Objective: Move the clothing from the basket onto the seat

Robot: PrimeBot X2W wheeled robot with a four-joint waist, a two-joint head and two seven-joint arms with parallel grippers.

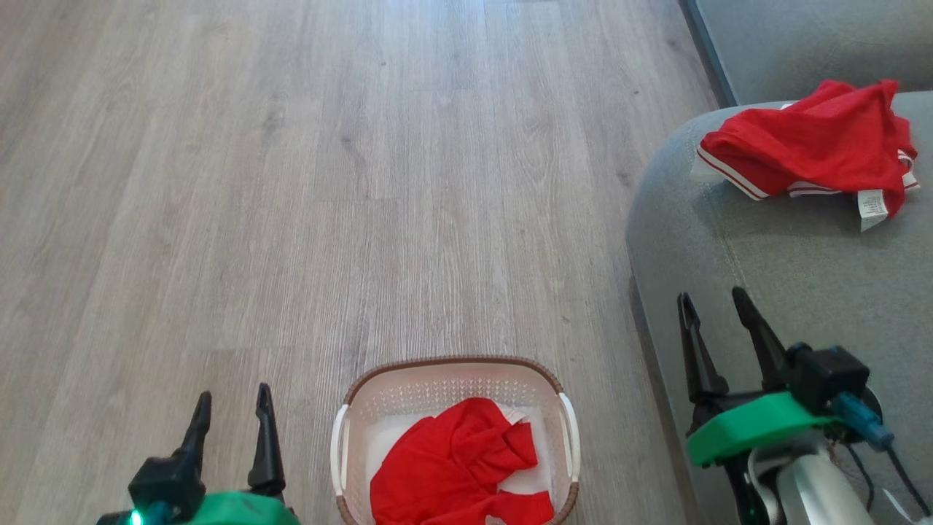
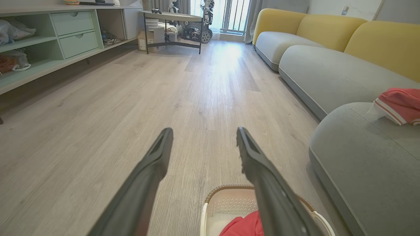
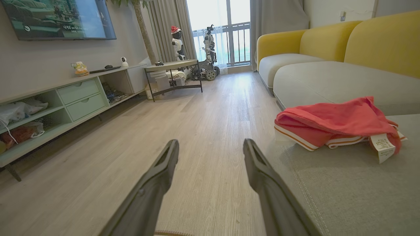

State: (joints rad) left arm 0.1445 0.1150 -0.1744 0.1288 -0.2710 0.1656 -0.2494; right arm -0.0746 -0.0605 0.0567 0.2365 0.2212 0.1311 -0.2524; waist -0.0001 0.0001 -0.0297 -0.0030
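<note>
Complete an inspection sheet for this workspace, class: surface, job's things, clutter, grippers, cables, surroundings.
Surface: wooden floor, pale planks.
Job's things: basket on the floor, red garment crumpled inside; second red garment lying on the grey sofa, label showing.
Clutter: bags on the open shelves.
Grippers: left gripper open, beside the basket; right gripper open, at the sofa edge; both hold nothing.
Cables: dark cable at the right wrist.
Surroundings: television, side table, toy robots by the window, yellow backrests.

The left gripper (image 1: 233, 391) and the right gripper (image 1: 711, 293) both point forward, each with its two dark fingers spread wide apart, gripping nothing.
</note>
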